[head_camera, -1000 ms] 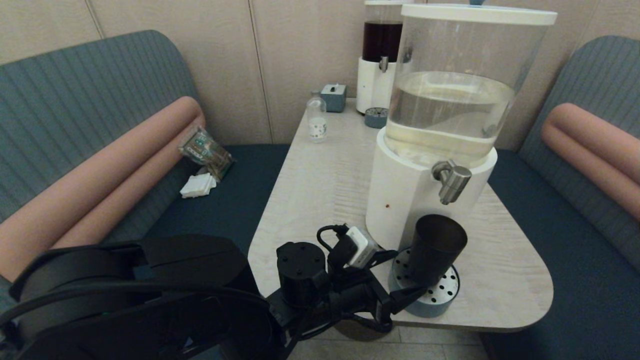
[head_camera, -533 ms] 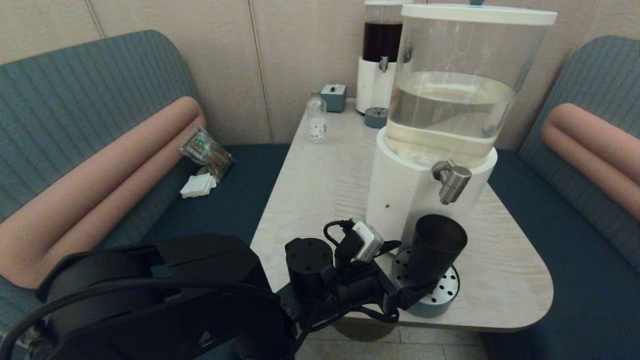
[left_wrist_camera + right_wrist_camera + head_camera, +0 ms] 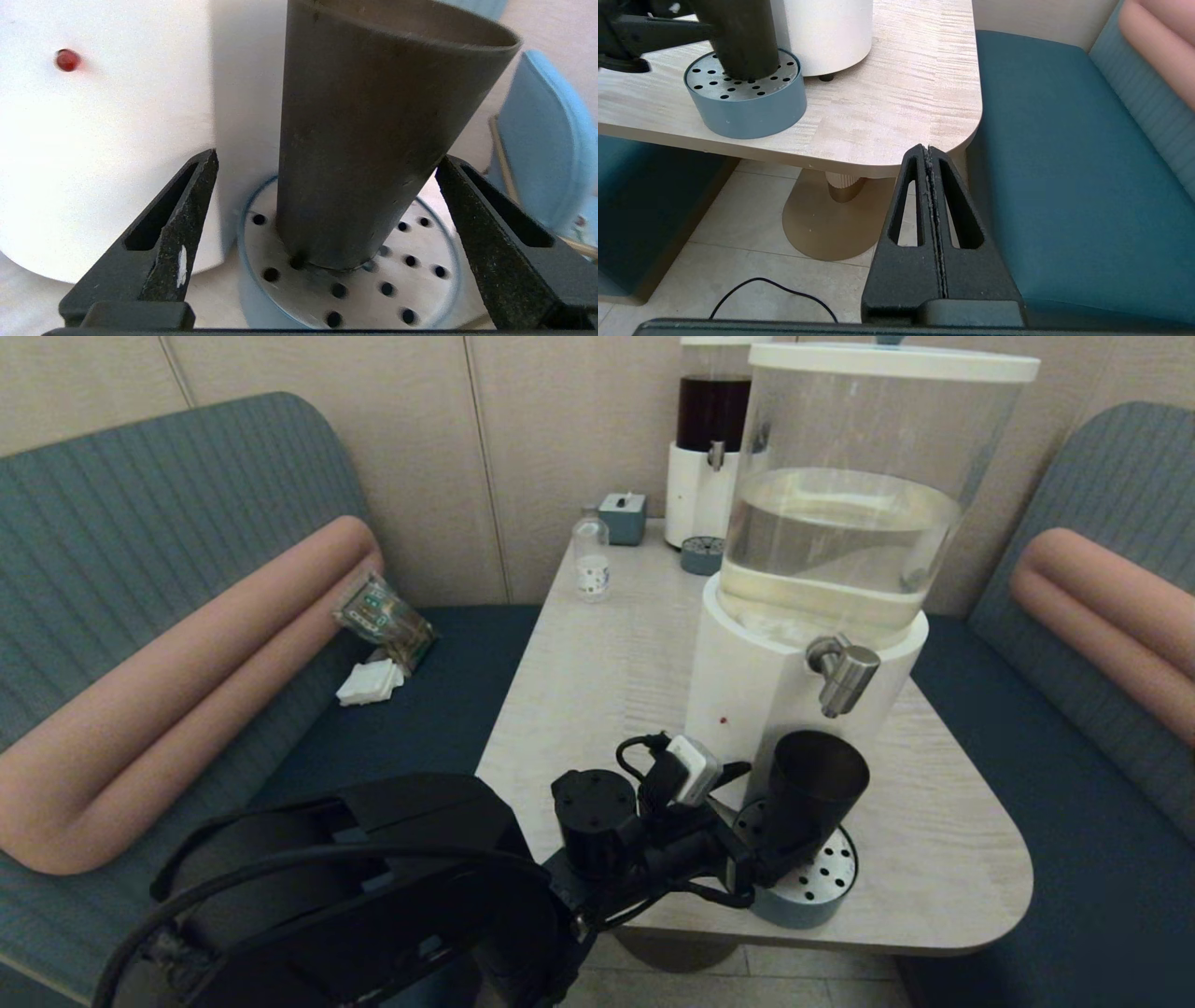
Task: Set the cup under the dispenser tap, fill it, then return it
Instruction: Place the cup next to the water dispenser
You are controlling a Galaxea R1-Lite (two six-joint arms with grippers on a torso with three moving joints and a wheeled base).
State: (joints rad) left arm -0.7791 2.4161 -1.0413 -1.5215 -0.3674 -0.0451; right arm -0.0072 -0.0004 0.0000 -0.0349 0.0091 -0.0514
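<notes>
The dark tapered cup stands on the round grey perforated drip tray, directly below the brushed-steel dispenser tap of the big white-based clear-tank dispenser. My left gripper reaches in from the near left, open. In the left wrist view the cup fills the space between the spread fingers of the left gripper; there is a gap on one side and the other finger lies close to the cup wall. My right gripper hangs shut and empty below the table's near right corner.
At the table's far end stand a second dispenser with dark liquid, a small clear bottle, a small blue box and a small tray. Blue benches flank the table; the near edge is close in front of the drip tray.
My left arm has pushed forward and slightly up toward the dispenser, so its open fingers now straddle the cup lower body. The cup and tray have stayed in place.
</notes>
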